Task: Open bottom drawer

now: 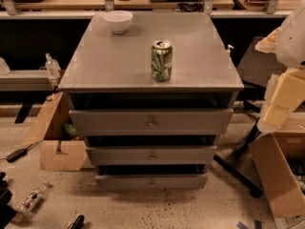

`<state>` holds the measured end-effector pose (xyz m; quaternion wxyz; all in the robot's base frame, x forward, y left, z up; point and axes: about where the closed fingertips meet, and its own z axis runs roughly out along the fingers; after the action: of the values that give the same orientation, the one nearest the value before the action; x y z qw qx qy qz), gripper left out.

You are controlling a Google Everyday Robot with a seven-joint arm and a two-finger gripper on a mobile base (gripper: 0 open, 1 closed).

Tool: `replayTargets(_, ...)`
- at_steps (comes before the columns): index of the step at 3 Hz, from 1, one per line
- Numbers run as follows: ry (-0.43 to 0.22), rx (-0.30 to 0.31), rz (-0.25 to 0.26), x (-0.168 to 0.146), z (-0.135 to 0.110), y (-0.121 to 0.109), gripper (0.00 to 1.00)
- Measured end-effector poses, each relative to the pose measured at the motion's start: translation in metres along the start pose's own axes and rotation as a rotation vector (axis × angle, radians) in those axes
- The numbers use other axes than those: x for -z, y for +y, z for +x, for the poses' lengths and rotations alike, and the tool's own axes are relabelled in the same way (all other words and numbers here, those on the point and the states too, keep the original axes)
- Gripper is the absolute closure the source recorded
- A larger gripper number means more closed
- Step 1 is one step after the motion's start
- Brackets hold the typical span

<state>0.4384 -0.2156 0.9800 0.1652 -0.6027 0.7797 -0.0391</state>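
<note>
The grey cabinet stands in the middle of the view with three grey drawers. The bottom drawer is the lowest and narrowest front, just above the floor, with a tiny round knob at its centre. Its front sits in line under the middle drawer, and a dark gap into its inside shows above it. The top drawer is the widest and has a shiny brass knob. My gripper is the pale cream part of the arm at the right edge, beside the cabinet's right side at top-drawer height, well apart from the bottom drawer's knob.
A green can and a white bowl stand on the cabinet top. Cardboard boxes sit on the floor at left and right. A black chair base lies at the cabinet's right. Cables and small items lie at lower left.
</note>
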Motion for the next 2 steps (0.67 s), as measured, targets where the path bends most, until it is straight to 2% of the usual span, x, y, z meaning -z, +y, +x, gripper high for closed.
replayTargets(1,0.000,0.000,0.000,0.000,0.000,0.000,0.00)
replayTargets(2,-0.036,-0.016,0.007,-0.022,0.002,0.003,0.00)
